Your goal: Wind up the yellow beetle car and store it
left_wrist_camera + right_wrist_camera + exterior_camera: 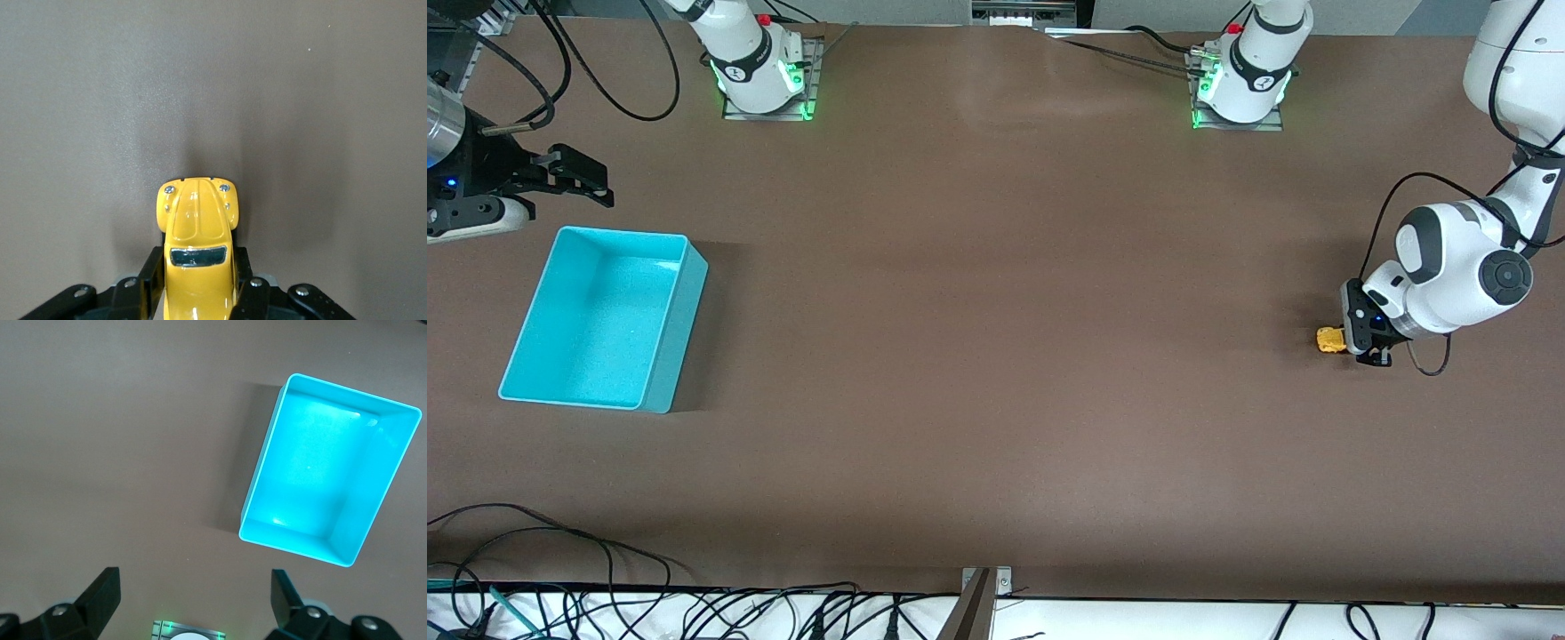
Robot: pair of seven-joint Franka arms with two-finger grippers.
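1. At the upper left edge of the front view my right gripper (591, 178) waits up in the air near the turquoise bin (667, 356), fingers spread wide with nothing between them. In the right wrist view the bin's inside (313, 460) looks bare.
2. The bin sits at the right arm's end of the table (996, 356), well apart from the car.
3. At the right of the front view, at the left arm's end, my left gripper (1356, 342) is down at the table with its fingers closed on the flanks of the yellow beetle car (1330, 340).
4. In the left wrist view the car (197, 247) runs lengthwise straight out from between my fingers (150, 280), hood pointing away from my palm, toward the bin's end of the table.
5. My judgement: winding means dragging it along that long axis, and my left arm alone is in reach.
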